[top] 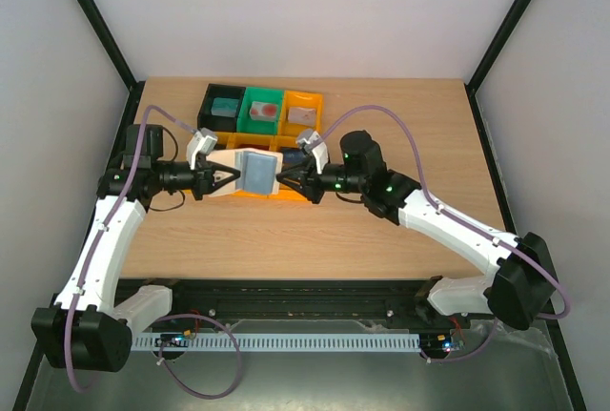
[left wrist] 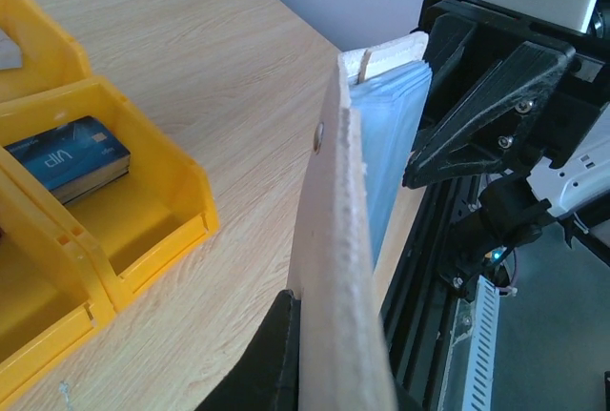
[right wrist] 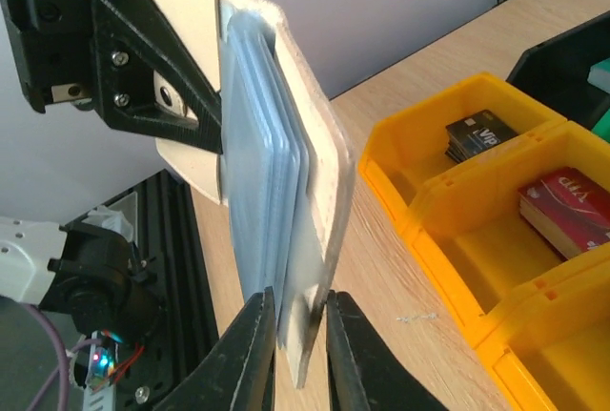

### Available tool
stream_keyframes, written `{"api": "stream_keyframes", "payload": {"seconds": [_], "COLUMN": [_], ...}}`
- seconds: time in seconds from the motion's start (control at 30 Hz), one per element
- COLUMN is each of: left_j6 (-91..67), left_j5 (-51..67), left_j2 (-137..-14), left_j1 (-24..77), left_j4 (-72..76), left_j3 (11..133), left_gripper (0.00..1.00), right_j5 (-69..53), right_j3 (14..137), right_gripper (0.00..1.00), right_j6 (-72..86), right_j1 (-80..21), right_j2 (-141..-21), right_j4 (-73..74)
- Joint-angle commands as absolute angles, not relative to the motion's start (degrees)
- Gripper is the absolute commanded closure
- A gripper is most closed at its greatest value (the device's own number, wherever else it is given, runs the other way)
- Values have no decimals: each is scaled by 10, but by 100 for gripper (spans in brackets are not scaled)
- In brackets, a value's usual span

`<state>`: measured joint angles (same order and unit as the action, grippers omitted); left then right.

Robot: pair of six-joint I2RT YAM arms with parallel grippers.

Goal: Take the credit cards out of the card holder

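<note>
While the left gripper (top: 221,180) clamps the left edge of the tan-beige folding card holder (top: 250,171) | holder lifted off the wooden table (top: 315,239), just beside the yellow plastic bins (top: 255,195), near and far edges free | right gripper (top: 282,180) is closing on its right edge

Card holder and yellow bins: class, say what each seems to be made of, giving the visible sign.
Card holder: outside probably leather or imitation, matt tan with a rough, fibrous cut edge; inner pockets likely soft vinyl, smooth grey-blue with a slight sheen. Yellow bins: hard moulded plastic, glossy, with rounded rims.
</note>
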<state>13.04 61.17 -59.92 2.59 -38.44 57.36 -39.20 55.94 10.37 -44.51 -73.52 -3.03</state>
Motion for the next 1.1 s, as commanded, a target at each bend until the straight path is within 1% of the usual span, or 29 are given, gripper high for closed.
{"api": "stream_keyframes", "payload": {"seconds": [0.0, 0.07, 0.2, 0.3, 0.6, 0.8, 0.93, 0.97, 1.07], "left_j6": [143, 143, 157, 172, 166, 166, 163, 159, 142], "left_j5": [639, 645, 670, 685, 681, 683, 683, 682, 670], "left_j2": [-592, -593, -590, -589, -590, -589, -590, -589, -587], "left_j1": [23, 23, 22, 22, 22, 22, 22, 22, 22], "left_j4": [-387, -388, -400, -412, -405, -405, -402, -399, -385], "left_j3": [590, 587, 584, 586, 576, 574, 570, 568, 559], "left_gripper": [98, 98, 98, 98, 98, 98, 98, 98, 98], "right_j5": [-441, -445, -411, -399, -433, -419, -380, -364, -339], "right_j3": [564, 565, 555, 548, 549, 568, 571, 573, 583], "right_gripper": [85, 86, 94, 94, 82, 81, 79, 80, 92], "right_j6": [91, 99, 122, 138, 181, 188, 196, 200, 219], "right_j1": [-441, -444, -447, -448, -489, -514, -522, -523, -525], "right_j2": [-739, -742, -749, -754, -775, -793, -796, -797, -804], "right_j4": [-11, -23, -57, -82, -194, -209, -213, -213, -210]}}
